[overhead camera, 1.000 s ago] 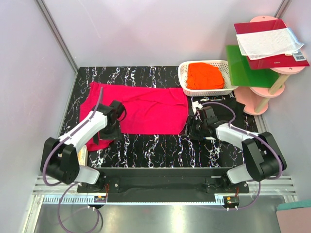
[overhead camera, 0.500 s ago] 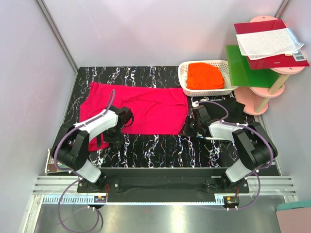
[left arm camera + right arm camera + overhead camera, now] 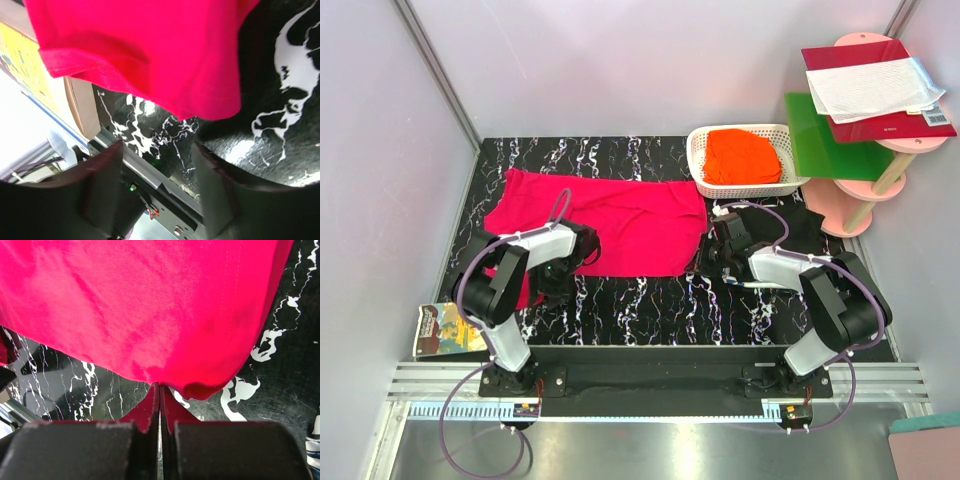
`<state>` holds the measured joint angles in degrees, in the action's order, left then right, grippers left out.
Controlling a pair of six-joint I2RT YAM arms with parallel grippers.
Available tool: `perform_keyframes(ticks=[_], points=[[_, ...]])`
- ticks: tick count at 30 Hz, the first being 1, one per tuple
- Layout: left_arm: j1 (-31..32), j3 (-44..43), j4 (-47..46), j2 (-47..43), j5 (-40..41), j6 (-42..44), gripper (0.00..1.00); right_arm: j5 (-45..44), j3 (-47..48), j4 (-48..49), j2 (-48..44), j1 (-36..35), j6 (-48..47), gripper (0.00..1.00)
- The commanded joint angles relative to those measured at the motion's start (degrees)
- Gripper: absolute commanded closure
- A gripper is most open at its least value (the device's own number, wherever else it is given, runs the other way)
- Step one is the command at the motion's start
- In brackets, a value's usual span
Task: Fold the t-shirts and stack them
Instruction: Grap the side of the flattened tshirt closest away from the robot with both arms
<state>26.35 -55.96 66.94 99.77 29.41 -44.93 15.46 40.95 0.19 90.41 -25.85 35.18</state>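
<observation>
Mostly flat, the soft magenta-pink t-shirt (image 3: 620, 225) covers the left and middle of the black, white-veined table (image 3: 650, 295), leaving a bare strip along the near edge. The right gripper (image 3: 159, 387) is closed, pinching the shirt's near right hem. The left gripper (image 3: 157, 150), angled downward, has its fingers spread at the near left hem. An orange t-shirt (image 3: 742, 157) sits bunched in the white lattice basket (image 3: 700, 160) at the far right corner.

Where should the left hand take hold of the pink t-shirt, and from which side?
The near-left corner of the pink t-shirt, from the near side, low along the table. The cloth lies flat and its hem sits just ahead of the open left hand; the right hand is shut on the near-right corner, so a matching grip should lift it evenly.
</observation>
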Motion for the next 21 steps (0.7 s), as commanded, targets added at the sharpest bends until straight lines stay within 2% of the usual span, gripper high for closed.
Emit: perform_keyframes(ticks=[1,3,4,6,7,11,19,20,21], points=[[0.2,-2.6,-2.1,2.4,3.5,-0.5,0.64,-1.1,1.9,0.2,-2.6,-0.4,-1.3,1.00],[0.0,-3.4,-1.9,4.2,4.4,-1.7,0.79,-1.0,1.8,0.1,-3.2,-0.5,-1.4,1.00],[-0.1,-3.5,-2.1,4.6,4.9,-2.1,0.91,-1.0,1.6,0.2,-3.5,-0.5,-1.7,1.00],[-0.8,-4.2,-2.2,6.3,6.6,-3.0,0.94,-1.0,1.2,0.2,-4.5,-0.5,-1.8,1.00],[-1.1,-4.4,-2.2,6.8,6.7,-3.0,1.00,-1.0,0.9,0.2,-4.8,-0.6,-1.9,1.00],[-2.4,-4.5,-2.1,6.4,8.6,-4.0,1.00,-1.1,0.0,0.2,-7.0,-0.5,-2.0,1.00],[-2.7,-3.0,-2.5,-7.1,9.0,-4.1,1.00,-1.2,-0.1,0.3,-6.9,-0.5,-1.8,1.00],[-2.7,-2.7,-2.9,-7.8,8.6,-3.5,0.94,-1.0,0.0,0.4,-6.4,-0.5,-1.9,1.00],[-2.5,-2.5,-3.0,-8.4,7.7,-3.3,0.71,-1.0,0.1,0.5,-6.1,-0.5,-1.8,1.00]])
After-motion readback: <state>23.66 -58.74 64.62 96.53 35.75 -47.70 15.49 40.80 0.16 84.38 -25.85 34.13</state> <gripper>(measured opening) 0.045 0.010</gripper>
